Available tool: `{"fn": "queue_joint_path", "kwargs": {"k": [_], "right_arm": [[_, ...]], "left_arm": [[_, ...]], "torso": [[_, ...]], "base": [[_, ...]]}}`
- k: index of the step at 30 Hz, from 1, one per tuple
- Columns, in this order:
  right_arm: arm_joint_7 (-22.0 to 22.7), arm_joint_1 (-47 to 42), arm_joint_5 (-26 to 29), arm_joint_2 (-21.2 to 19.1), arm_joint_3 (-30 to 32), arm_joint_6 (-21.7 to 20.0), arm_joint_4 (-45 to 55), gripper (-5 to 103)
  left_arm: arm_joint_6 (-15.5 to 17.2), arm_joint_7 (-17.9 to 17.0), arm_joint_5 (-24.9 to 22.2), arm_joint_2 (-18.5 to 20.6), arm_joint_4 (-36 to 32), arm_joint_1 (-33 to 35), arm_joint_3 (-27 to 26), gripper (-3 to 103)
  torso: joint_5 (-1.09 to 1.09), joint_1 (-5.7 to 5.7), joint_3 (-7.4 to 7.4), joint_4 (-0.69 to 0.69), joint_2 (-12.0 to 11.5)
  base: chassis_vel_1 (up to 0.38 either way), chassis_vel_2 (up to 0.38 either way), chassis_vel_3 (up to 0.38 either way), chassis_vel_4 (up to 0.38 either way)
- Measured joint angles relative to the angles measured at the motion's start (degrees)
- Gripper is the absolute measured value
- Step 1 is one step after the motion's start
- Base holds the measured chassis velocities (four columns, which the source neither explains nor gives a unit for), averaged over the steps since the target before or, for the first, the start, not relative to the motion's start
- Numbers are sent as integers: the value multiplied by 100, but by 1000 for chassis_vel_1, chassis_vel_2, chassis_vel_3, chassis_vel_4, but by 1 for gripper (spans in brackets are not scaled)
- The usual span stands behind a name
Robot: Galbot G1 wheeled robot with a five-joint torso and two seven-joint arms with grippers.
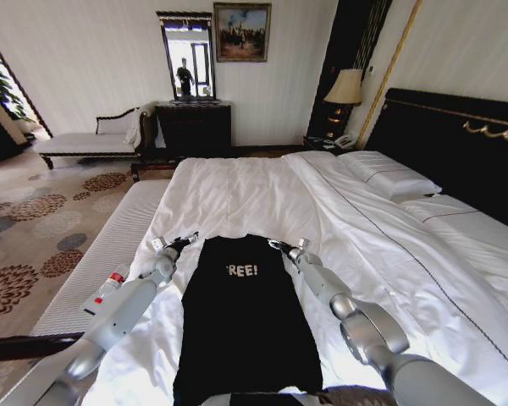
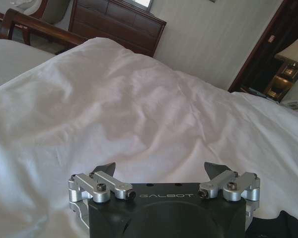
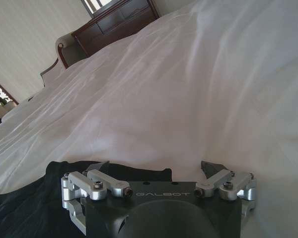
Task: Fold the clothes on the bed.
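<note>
The T-shirt point(image 1: 245, 317) lies on the bed point(image 1: 237, 194), near its front edge, with the pillows point(image 1: 388, 173) far behind it to the right. The left pincer point(image 1: 190, 240) is just beside its far left corner, and the right pincer point(image 1: 277, 245) at its far right corner. A bench point(image 1: 102, 254) runs along the bed's left side.

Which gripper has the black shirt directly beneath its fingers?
The right gripper: its wrist view shows the black T-shirt under one open finger. The left gripper, also open, faces white duvet, with the shirt off to one side.
</note>
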Motion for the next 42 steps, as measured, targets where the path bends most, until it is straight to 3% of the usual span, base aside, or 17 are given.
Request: {"fn": "queue_joint_path", "kwargs": {"k": [3, 12, 14, 17, 19, 23, 24, 25, 27, 34, 40, 42], "right_arm": [[5, -98, 163, -43, 6, -152, 118, 100], [-27, -373, 383, -120, -30, -331, 398, 63], [-28, -382, 385, -123, -33, -332, 403, 63], [-3, -408, 444, -144, -50, -349, 419, 47], [-1, -408, 453, -148, -53, -352, 420, 47], [20, -443, 519, -197, -95, -363, 479, 26], [22, -448, 525, -201, -99, -363, 487, 26], [30, -470, 564, -224, -114, -364, 515, 15], [34, -485, 589, -242, -129, -364, 538, 9], [66, -503, 680, -306, -203, -384, 644, 1], [146, -538, 741, -376, -296, -403, 750, 1], [160, -539, 768, -413, -330, -421, 773, 1]], "left_arm": [[2, 0, -2, -30, -15, 11, 1, 100], [80, 0, -60, -96, 23, 19, 11, 100], [90, -2, -70, -101, 30, 18, 11, 100], [165, -62, -277, -220, 194, -18, 10, 100], [172, -70, -314, -242, 221, -25, 8, 100], [249, -131, -720, -424, 380, -69, -18, 100], [261, -142, -778, -438, 381, -70, -24, 100], [301, -181, -967, -494, 384, -70, -59, 100], [320, -193, -1047, -548, 411, -71, -87, 100], [400, 52, -1048, -680, 880, -259, 21, 98], [392, 549, -635, -941, 1683, -539, 101, 97], [373, 689, -520, -1055, 1847, -644, 190, 90]], "torso": [[0, -2, -1, -1, 0], [0, -3, -2, -1, 0], [0, -3, -2, -1, 1], [0, -4, -2, 1, 1], [0, -4, -2, 1, 1], [1, -3, -1, 2, 0], [2, -3, 0, 2, 0], [2, -3, 0, 2, 0], [3, -3, -1, 1, 0], [2, -3, 0, 0, 0], [2, -3, 0, 2, 0], [2, -3, 0, 3, 0]], "base": [[0, 0, 0, 0], [0, 0, 0, 0], [0, 0, 0, 0], [0, 0, 0, 0], [0, 0, 0, 0], [0, 0, 0, 0], [0, 0, 0, 0], [0, 0, 0, 0], [0, 0, 0, 0], [0, 0, 0, 0], [0, 0, 0, 0], [0, 0, 0, 0]]}}
